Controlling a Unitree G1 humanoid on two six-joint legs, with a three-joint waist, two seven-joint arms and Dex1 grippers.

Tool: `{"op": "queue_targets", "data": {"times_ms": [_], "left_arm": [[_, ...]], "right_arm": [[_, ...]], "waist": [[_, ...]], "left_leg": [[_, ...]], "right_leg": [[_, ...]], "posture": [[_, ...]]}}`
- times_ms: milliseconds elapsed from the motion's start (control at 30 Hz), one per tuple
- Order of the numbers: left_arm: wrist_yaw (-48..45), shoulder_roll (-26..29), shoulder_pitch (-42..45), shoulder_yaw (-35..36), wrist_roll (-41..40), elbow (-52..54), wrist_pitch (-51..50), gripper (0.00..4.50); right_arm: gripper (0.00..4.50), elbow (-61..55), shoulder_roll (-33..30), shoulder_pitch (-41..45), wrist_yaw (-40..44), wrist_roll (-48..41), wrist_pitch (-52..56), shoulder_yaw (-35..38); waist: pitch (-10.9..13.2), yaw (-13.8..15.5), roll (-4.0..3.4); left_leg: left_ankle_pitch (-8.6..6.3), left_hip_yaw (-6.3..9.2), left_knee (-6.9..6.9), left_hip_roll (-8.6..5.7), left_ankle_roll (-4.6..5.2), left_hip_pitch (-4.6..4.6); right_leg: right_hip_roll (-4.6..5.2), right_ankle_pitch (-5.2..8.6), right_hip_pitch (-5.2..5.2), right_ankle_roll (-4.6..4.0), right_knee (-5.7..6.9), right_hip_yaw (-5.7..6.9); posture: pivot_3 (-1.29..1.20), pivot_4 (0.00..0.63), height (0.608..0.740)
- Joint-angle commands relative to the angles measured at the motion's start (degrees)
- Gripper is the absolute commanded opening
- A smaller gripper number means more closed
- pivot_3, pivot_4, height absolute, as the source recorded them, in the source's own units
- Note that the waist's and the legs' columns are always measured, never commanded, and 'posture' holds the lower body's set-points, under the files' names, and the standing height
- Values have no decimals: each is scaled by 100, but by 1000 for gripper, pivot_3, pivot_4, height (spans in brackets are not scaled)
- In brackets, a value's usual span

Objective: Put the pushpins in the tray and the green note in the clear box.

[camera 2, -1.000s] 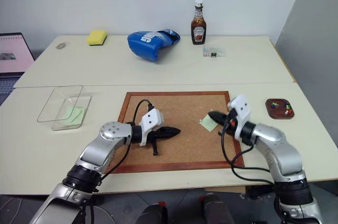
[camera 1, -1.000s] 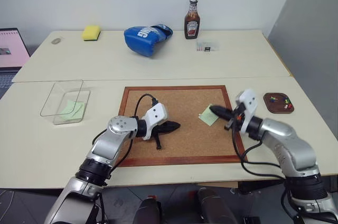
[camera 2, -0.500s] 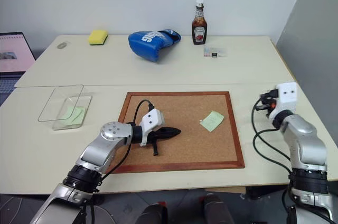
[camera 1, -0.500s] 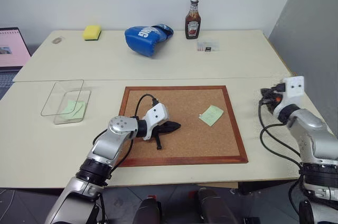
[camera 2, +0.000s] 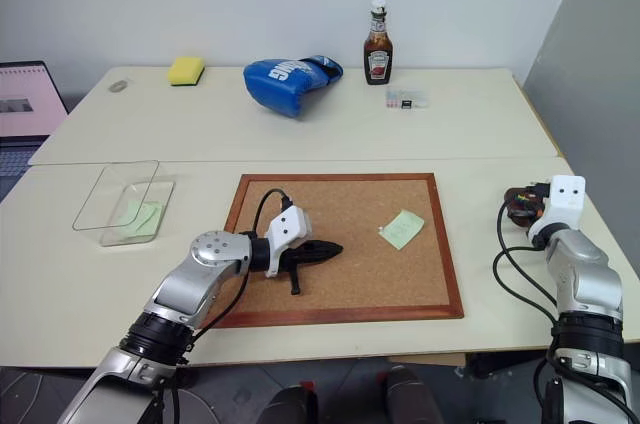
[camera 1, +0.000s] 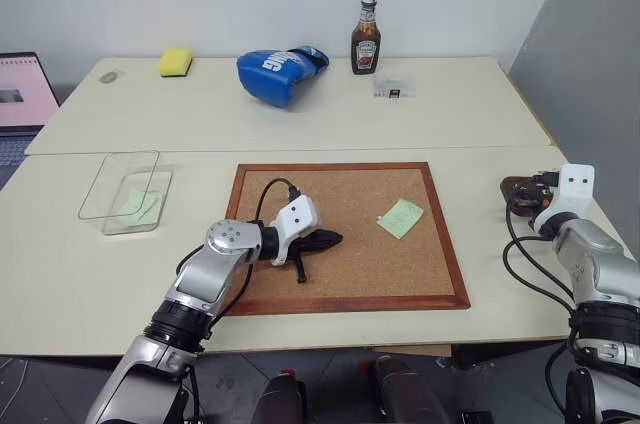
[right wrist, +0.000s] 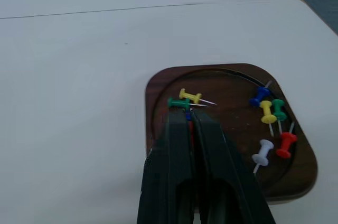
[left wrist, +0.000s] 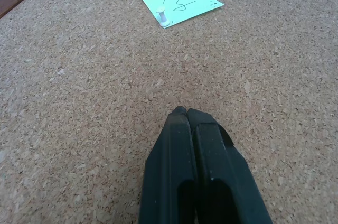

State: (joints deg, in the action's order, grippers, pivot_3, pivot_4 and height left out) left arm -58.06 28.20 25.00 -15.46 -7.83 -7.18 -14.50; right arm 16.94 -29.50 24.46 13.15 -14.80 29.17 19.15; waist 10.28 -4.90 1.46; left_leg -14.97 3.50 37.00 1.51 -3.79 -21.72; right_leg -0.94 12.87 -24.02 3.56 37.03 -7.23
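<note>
**Clerk:** Right wrist view, first entry: what is in your right claw?

**Robot:** My right gripper [right wrist: 189, 115], fingers pressed together over the tray [right wrist: 211, 78]. A small blue pushpin [right wrist: 188, 115] is pinched at the tips (a sliver of red shows just below it; I cannot tell what that is).

**Clerk:** Tray contents?

**Robot:** Loose pins: yellow [right wrist: 190, 96] and green [right wrist: 178, 103] beside my fingertips; blue, green, yellow, red and white toward the far side. The tray sits at the table's right edge [camera 1: 520, 187].

**Clerk:** Left claw?

**Robot:** My left gripper [left wrist: 185, 112], closed on nothing, tips low over the cork board [camera 1: 340, 274].

**Clerk:** The green note?

**Robot:** Green note [camera 1: 401, 217] lies on the cork board's right half, a white pin [left wrist: 162, 14] through it. Clear box [camera 1: 110, 206] stands left of the board, well apart, with a pale green slip [camera 1: 138, 206] inside.
</note>
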Motion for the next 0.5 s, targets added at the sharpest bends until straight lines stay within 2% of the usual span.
{"op": "queue_targets", "data": {"times_ms": [33,267,500], "left_arm": [[-22,50,-182,-157,155,-79,-128,0],[-22,60,-192,-158,159,-47,-145,0],[-32,83,-147,-148,169,-83,-140,0]], "right_arm": [[50,266,-154,308,-141,69,-357,201],[50,751,-115,424,-76,20,-426,149],[50,763,-81,349,-35,-44,-303,126]], "waist": [[0,-5,0],[0,-7,0],[0,-8,0]], "left_leg": [[0,0,0,0,0,0],[0,-2,-1,0,0,0],[0,-2,0,0,0,2]], "right_leg": [[0,0,0,0,0,0],[0,0,0,0,-1,-2],[0,0,1,0,-1,-2]], "posture": [[0,150,740],[0,150,740],[0,150,740]]}}
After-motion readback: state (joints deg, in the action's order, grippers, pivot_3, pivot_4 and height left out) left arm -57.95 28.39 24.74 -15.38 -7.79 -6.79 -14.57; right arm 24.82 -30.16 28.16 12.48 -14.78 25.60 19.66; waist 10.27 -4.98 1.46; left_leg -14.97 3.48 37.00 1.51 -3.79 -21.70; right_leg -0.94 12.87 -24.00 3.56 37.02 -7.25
